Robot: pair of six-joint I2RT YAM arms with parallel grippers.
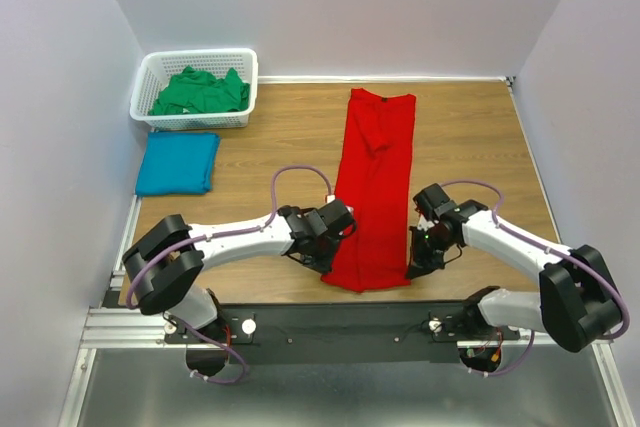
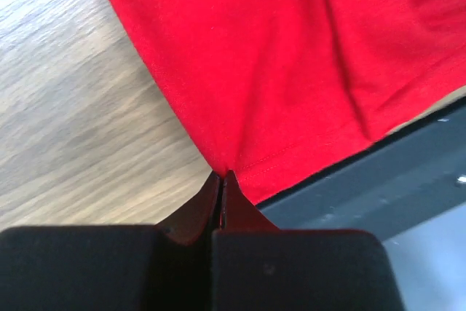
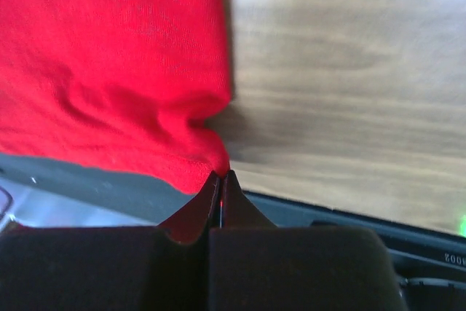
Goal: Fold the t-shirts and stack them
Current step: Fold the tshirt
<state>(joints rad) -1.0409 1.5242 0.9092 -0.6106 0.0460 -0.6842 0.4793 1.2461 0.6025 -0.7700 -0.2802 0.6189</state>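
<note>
The red t-shirt lies as a long narrow strip down the middle of the table, its near end just short of the table's front edge. My left gripper is shut on its near left corner. My right gripper is shut on its near right corner. In both wrist views the jaws meet with red cloth pinched at the tips. A folded teal blue t-shirt rests at the left. A crumpled green t-shirt fills the white basket.
The white lattice basket stands at the back left corner, just behind the teal shirt. Grey walls close in the left, back and right. A black rail runs along the table's front edge just in front of the red shirt's end.
</note>
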